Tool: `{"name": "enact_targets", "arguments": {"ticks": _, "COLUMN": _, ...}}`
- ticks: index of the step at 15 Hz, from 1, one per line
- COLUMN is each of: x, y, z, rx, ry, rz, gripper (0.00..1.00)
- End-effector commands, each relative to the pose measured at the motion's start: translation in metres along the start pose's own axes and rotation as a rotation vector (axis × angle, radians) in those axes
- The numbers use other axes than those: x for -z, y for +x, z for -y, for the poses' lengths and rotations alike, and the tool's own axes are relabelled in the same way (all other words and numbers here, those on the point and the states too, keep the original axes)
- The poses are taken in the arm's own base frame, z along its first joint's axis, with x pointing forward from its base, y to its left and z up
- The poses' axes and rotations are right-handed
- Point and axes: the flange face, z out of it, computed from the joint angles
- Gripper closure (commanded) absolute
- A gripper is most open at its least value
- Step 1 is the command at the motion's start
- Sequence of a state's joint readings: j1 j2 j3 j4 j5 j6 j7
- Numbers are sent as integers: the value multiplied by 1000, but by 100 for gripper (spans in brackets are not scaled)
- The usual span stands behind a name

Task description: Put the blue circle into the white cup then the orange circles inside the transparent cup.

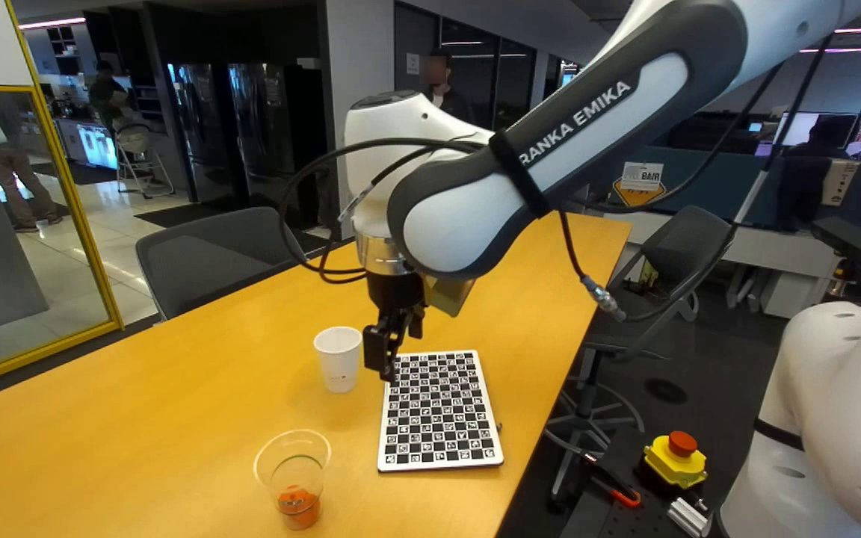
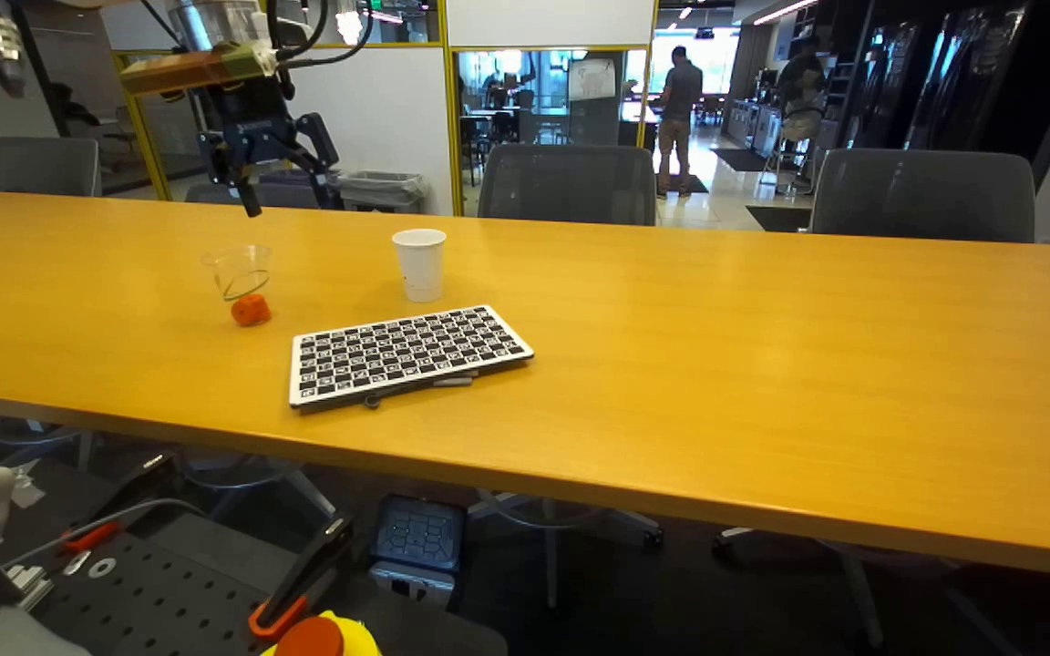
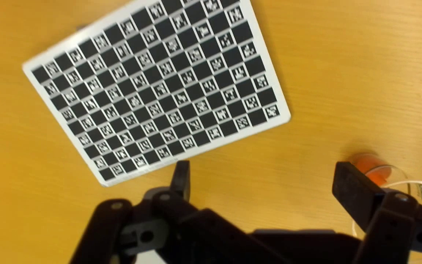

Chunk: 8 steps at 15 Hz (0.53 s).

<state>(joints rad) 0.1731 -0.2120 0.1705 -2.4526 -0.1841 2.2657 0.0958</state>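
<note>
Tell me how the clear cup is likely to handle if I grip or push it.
The clear cup looks like thin plastic, so it would probably flex under a firm squeeze. It narrows toward its base, so a high push could tip it. The orange circles low inside may steady it a little.

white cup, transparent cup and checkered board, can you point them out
White cup [image 2: 421, 269]: in an exterior view, on the middle of its side wall.
Transparent cup [image 1: 292, 471]: in an exterior view, on its clear wall, below the rim.
Checkered board [image 3: 164, 90]: in the wrist view, on the middle of its patterned face.
</note>
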Motion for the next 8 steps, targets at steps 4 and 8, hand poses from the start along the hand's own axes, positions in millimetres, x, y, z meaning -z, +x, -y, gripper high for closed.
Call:
{"name": "enact_targets", "arguments": {"ticks": 4, "x": 28, "y": -94, "z": -43, "rx": -181, "ry": -1, "rz": 76, "gripper": 0}}
{"name": "enact_targets", "arguments": {"ticks": 8, "x": 34, "y": -140, "z": -51, "rx": -225, "ry": 43, "rz": 9, "gripper": 0}}
